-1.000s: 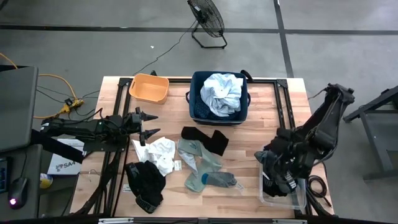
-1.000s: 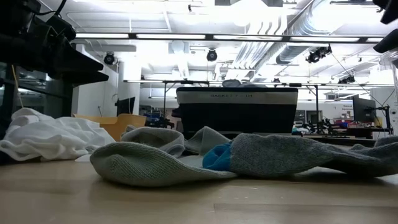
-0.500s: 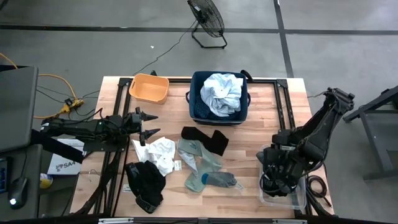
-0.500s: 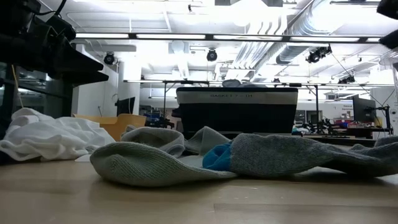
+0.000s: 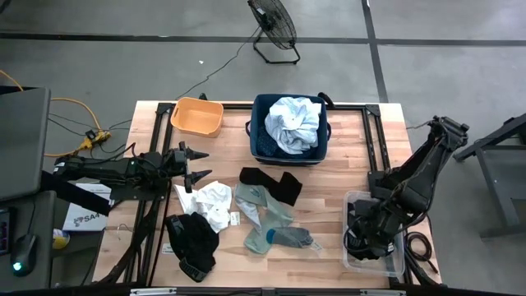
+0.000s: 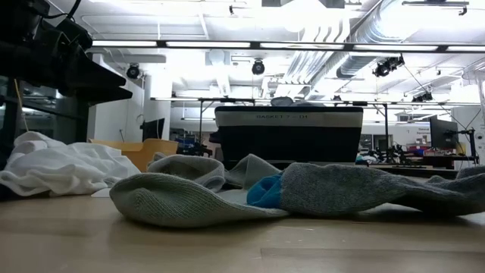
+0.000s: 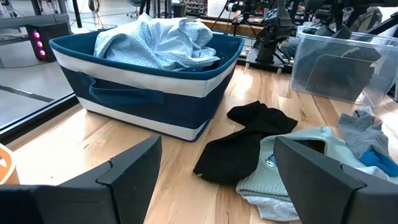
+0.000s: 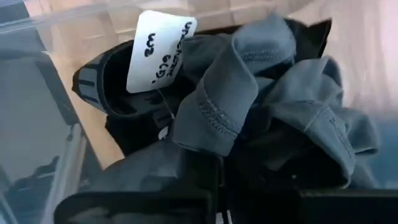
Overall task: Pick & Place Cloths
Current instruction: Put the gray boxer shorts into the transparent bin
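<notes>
Two pincers are mine. My right gripper (image 5: 367, 240) is down in the clear plastic bin (image 5: 396, 261), well right of the navy square fabric bin (image 5: 289, 150), its fingers pinched together on a crumpled grey-blue garment (image 8: 273, 106) bearing one white paper tag (image 8: 159, 50); its long axis I cannot tell. My left gripper (image 5: 197, 164) hovers left of that navy bin, jaws wide, holding nothing. One pale blue-white shirt (image 5: 294, 123) fills the navy bin. In front of it lie one black piece (image 5: 273, 184), lying lengthwise along its front, and grey-green socks (image 5: 271, 222).
</notes>
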Robot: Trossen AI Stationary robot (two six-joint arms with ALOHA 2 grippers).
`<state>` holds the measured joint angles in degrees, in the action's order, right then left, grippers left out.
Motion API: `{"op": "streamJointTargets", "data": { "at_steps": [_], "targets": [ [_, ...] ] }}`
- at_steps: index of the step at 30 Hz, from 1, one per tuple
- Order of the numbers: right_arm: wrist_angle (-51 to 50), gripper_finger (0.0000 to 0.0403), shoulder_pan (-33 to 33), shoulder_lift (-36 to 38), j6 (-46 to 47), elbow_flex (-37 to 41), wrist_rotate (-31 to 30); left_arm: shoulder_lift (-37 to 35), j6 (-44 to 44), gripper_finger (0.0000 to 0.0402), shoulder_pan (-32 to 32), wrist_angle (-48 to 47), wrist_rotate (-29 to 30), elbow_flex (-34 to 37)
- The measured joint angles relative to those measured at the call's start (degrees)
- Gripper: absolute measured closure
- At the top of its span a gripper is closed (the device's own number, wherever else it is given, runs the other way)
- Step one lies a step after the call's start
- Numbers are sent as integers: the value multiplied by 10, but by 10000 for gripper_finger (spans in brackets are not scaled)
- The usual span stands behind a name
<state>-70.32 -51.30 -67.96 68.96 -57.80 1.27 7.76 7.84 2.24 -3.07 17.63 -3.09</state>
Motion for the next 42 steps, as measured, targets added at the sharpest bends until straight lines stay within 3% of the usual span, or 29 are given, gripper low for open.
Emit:
{"op": "streamJointTargets", "data": {
  "at_steps": [5, 14, 20, 26, 35, 42],
  "targets": [
    [37, 397, -1, -9, 16, 28, 12, 0, 0, 96, 0, 0, 0, 0],
    [191, 398, -1, -40, 18, 128, 90, 0, 0, 96, 0, 0, -2, 0],
    [196, 391, 0, -28, 26, 133, 122, 0, 0, 96, 0, 0, -2, 0],
    [186, 385, -1, 21, 94, 133, 137, 0, 0, 96, 0, 1, -2, 0],
    [187, 384, -1, 109, 139, 133, 123, 0, 0, 96, 0, 1, -2, 0],
    [229, 384, -1, 148, 124, 133, 72, 0, 0, 96, 0, 1, -2, 0]
  ]
}}
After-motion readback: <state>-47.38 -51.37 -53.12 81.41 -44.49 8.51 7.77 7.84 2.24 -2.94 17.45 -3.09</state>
